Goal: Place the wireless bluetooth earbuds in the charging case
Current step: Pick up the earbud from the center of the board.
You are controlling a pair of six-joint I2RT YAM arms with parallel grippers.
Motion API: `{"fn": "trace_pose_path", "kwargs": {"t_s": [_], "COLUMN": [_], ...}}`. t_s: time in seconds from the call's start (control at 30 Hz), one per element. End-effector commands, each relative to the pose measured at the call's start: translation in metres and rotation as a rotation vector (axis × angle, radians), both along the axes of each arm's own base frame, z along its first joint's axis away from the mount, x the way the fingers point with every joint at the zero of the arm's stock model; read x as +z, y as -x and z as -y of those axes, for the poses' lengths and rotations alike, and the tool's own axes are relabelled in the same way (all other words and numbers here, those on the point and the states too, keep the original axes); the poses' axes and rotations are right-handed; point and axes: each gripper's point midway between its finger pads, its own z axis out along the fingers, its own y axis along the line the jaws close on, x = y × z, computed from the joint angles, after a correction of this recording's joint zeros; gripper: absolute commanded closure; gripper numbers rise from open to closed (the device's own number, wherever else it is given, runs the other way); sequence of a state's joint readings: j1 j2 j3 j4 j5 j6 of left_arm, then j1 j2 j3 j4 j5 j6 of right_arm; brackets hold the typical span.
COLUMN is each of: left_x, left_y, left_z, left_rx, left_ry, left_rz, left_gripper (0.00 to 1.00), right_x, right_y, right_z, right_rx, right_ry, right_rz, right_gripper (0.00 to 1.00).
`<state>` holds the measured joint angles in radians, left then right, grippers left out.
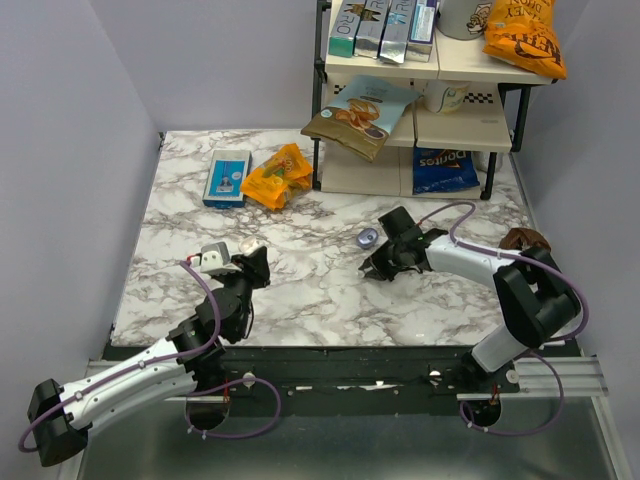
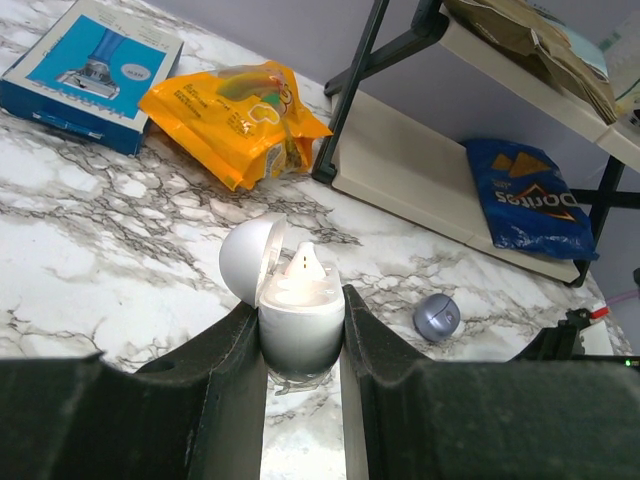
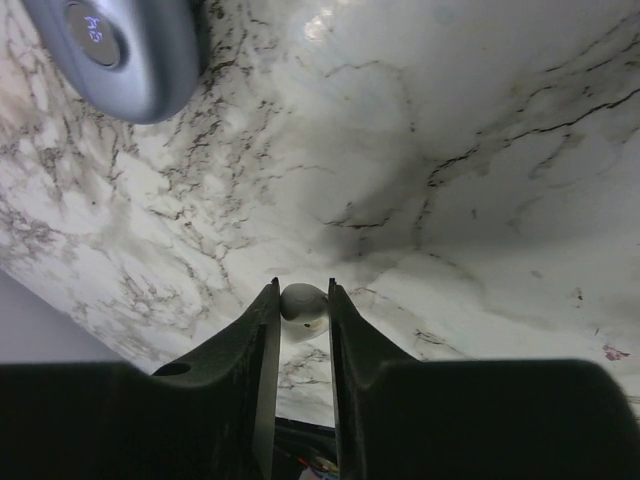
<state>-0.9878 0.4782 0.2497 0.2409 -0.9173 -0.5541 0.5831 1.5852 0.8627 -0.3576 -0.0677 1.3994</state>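
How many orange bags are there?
2. One bag lies on the table by the blue box; the other bag sits on top of the shelf. More may be hidden.

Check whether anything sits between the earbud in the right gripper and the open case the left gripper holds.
Nothing visible does. Only bare table lies between the earbud and the open charging case. The round grey-blue puck sits beside the right gripper, off that line on the far side.

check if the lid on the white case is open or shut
Open: the white case in the left gripper has its lid flipped back.
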Motion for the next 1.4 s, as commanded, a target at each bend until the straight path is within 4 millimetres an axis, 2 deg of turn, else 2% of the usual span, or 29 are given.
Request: {"fn": "trace_pose_path", "kwargs": {"t_s": [0.0, 0.13, 0.3, 0.4, 0.47, 0.53, 0.57, 0.6, 0.63, 0.67, 0.77, 0.8, 0.87, 0.93, 1.03, 1.37], "left_x": [0.0, -0.002, 0.001, 0.004, 0.004, 0.003, 0.003, 0.002, 0.001, 0.0, -0.006, -0.008, -0.009, -0.008, -0.006, -0.011], "left_y": [0.001, 0.001, 0.001, 0.002, 0.003, 0.004, 0.004, 0.004, 0.004, 0.004, 0.004, 0.005, 0.005, 0.005, 0.005, 0.006], "left_z": [-0.002, -0.001, 0.002, 0.0, -0.003, -0.004, -0.004, -0.005, -0.003, -0.003, -0.001, 0.0, 0.0, 0.0, -0.001, -0.001], "left_rx": [0.014, 0.009, 0.0, 0.002, 0.006, 0.008, 0.008, 0.008, 0.003, 0.0, -0.005, -0.006, -0.009, -0.008, -0.005, -0.008], "left_ry": [0.021, 0.016, 0.003, -0.005, -0.006, -0.008, -0.009, -0.01, -0.013, -0.014, -0.021, -0.027, -0.028, -0.033, -0.037, -0.031], "left_rz": [0.0, -0.004, 0.0, 0.006, 0.009, 0.013, 0.012, 0.01, 0.007, 0.005, -0.014, -0.019, -0.022, -0.021, -0.016, -0.015], "left_gripper": [1.0, 1.0, 1.0, 1.0, 1.0, 1.0, 1.0, 1.0, 1.0, 1.0, 1.0, 1.0, 1.0, 1.0, 1.0, 1.0], "right_x": [-0.016, -0.007, 0.015, 0.039, 0.056, 0.058, 0.061, 0.059, 0.05, 0.043, 0.018, 0.013, 0.006, 0.003, 0.002, 0.001], "right_y": [0.007, 0.004, 0.002, -0.003, -0.004, -0.002, 0.007, 0.009, 0.009, 0.018, 0.023, 0.022, 0.019, 0.019, 0.013, 0.009], "right_z": [0.007, 0.006, 0.01, 0.011, 0.005, 0.009, 0.001, 0.004, 0.008, 0.009, 0.02, 0.025, 0.027, 0.027, 0.021, 0.006], "right_rx": [-0.025, -0.001, 0.063, 0.233, 0.493, 0.722, 0.828, 0.886, 0.985, 1.047, 1.151, 1.145, 1.108, 1.069, 1.051, 1.08], "right_ry": [0.025, 0.027, 0.062, 0.123, 0.198, 0.309, 0.342, 0.398, 0.475, 0.514, 0.653, 0.688, 0.711, 0.709, 0.699, 0.652], "right_rz": [-0.034, -0.002, 0.055, 0.176, 0.297, 0.367, 0.39, 0.396, 0.394, 0.369, 0.295, 0.275, 0.275, 0.271, 0.272, 0.322], "right_gripper": [0.65, 0.54, 0.48, 0.49, 0.53, 0.58, 0.58, 0.58, 0.58, 0.58, 0.58, 0.57, 0.49, 0.4, 0.35, 0.3]}}
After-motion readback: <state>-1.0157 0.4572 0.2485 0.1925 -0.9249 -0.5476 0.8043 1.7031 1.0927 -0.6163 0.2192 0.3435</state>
